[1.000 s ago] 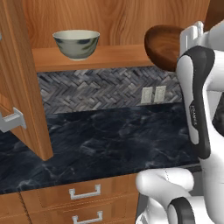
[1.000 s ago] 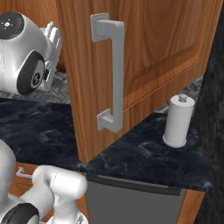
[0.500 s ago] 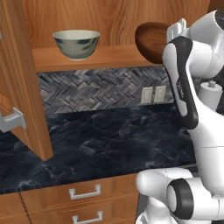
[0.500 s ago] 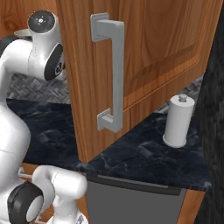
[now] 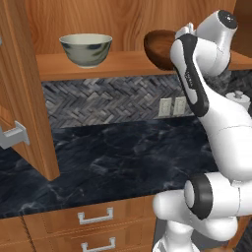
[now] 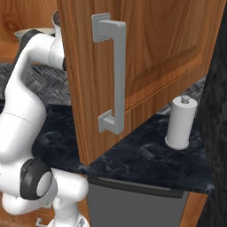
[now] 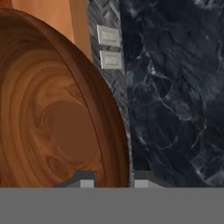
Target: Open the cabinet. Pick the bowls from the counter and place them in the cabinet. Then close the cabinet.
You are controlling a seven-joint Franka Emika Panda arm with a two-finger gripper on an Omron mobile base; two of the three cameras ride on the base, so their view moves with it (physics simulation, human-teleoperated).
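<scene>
The jaws are pinching the wood bowl's rim, setting it on the shelf beside the cream bowl.

Up close we've got the dark wooden bowl taking up the left half, its swirly grain and inside showing. Our two finger tips sit either side of its rim. Beyond it we see the black marble counter, some herringbone tile, two wall outlets and a wooden edge.
</scene>
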